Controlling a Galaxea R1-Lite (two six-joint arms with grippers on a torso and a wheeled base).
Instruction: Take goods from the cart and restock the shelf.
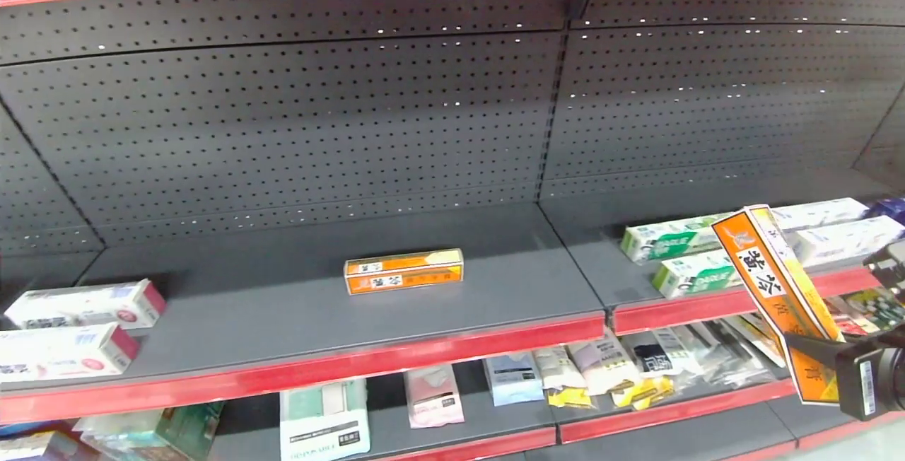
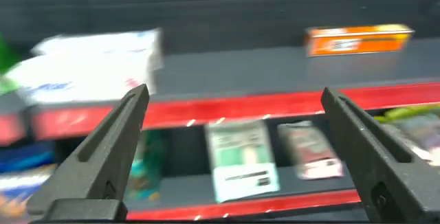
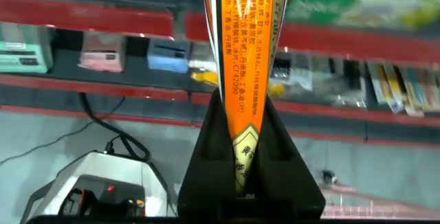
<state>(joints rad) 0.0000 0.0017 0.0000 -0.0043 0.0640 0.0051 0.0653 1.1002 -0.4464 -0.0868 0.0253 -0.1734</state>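
Observation:
An orange toothpaste box [image 1: 404, 271] lies flat on the middle of the grey shelf [image 1: 318, 369]; the left wrist view has it far off [image 2: 359, 40]. A second orange box [image 1: 778, 284] is held tilted in front of the shelf's right section, its lower end clamped in my right gripper [image 1: 816, 348]. In the right wrist view that box [image 3: 246, 45] stands up between the closed fingers of the right gripper [image 3: 242, 124]. My left gripper [image 2: 234, 104] is open and holds nothing, level with the shelf's red front edge [image 2: 227, 107].
Two white boxes [image 1: 85, 303] lie at the shelf's left end. Green-and-white boxes [image 1: 679, 238] lie on the right section behind the held box. The lower shelf carries several packets [image 1: 601, 369]. A perforated grey back wall [image 1: 353, 107] closes the shelf behind.

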